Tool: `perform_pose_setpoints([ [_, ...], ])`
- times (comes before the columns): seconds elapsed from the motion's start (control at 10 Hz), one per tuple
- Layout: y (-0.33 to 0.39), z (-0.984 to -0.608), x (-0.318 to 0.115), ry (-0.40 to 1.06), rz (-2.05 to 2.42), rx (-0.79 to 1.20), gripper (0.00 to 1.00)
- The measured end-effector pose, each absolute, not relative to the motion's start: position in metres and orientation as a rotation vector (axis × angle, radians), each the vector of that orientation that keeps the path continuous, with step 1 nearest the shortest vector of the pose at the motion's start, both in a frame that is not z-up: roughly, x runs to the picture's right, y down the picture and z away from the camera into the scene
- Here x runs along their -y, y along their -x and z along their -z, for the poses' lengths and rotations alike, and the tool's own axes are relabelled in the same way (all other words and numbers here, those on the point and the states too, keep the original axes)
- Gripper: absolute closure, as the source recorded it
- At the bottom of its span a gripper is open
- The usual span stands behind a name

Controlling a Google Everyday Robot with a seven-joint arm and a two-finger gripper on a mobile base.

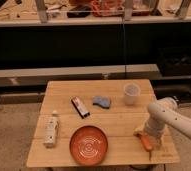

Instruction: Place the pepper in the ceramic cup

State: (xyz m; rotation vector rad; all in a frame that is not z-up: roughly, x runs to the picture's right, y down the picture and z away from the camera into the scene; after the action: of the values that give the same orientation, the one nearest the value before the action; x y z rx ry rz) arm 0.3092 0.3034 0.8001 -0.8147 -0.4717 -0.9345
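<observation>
Gripper [143, 135] low at pepper [147, 144], near-right of table [64, 90]; grip state unclear. Cup [131, 93] far right, upright, well apart. Plate [89, 145] left of pepper.

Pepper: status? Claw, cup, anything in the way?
Claw low at front right, right at the pepper. Ceramic cup upright at back right, pepper not in it. Blue sponge left of cup, off the direct line.
</observation>
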Motion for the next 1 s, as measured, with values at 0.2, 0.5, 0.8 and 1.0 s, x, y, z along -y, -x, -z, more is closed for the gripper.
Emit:
perform_pose_setpoints([
  [0.2, -0.304, -0.792, -0.302, 0.797, 0.964, 0.481, 0.20],
  [0.5, -0.298, -0.784, -0.299, 0.775, 0.989, 0.500, 0.20],
  [0.8, -0.294, -0.789, -0.299, 0.754, 1.017, 0.531, 0.38],
  [1.0, -0.292, -0.791, -0.299, 0.718, 1.040, 0.577, 0.57],
])
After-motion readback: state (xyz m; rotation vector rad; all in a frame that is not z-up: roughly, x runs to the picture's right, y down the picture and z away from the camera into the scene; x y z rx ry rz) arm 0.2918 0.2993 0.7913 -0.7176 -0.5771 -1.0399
